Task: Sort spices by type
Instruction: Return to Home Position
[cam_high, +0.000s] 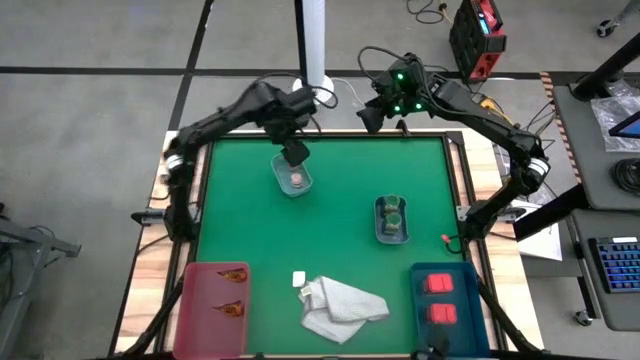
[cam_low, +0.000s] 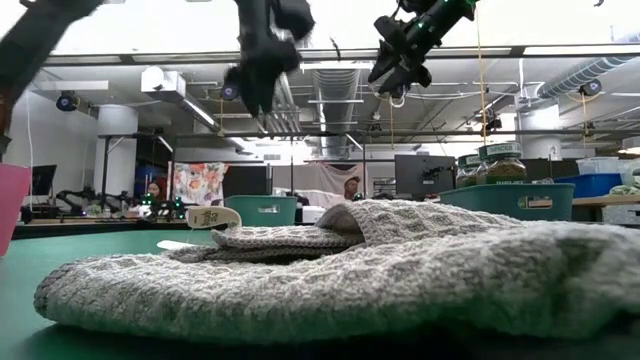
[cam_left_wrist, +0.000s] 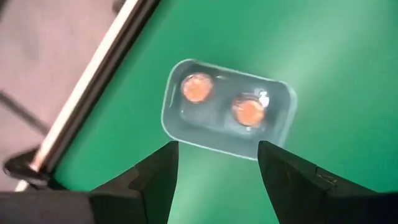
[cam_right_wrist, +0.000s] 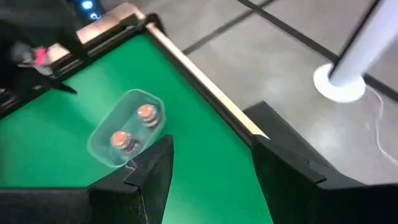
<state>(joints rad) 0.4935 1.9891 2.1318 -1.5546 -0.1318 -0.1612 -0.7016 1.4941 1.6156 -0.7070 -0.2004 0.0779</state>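
Two clear jars with pinkish tops (cam_left_wrist: 198, 88) (cam_left_wrist: 249, 110) stand in a small clear tray (cam_high: 293, 180) on the far half of the green table. My left gripper (cam_left_wrist: 217, 162) moves part open high above that tray (cam_left_wrist: 273, 130), touching nothing. My right gripper (cam_right_wrist: 211, 155) is part open and raised over the table's far edge (cam_high: 368, 118); from there it sees the same tray (cam_right_wrist: 99, 146). Greenish jars (cam_high: 391, 215) stand in a tray right of centre. Two red blocks (cam_high: 438, 297) lie in a blue tray, and flat packets (cam_high: 230, 290) lie in a pink tray.
A white knitted cloth (cam_high: 342, 305) lies crumpled at the near middle and fills the low view (cam_low: 350, 270). A small white piece (cam_high: 298, 279) lies beside it. The pink tray (cam_high: 195, 310) sits at the near left, the blue tray (cam_high: 462, 310) at the near right. The cloth and the small white piece lie between them.
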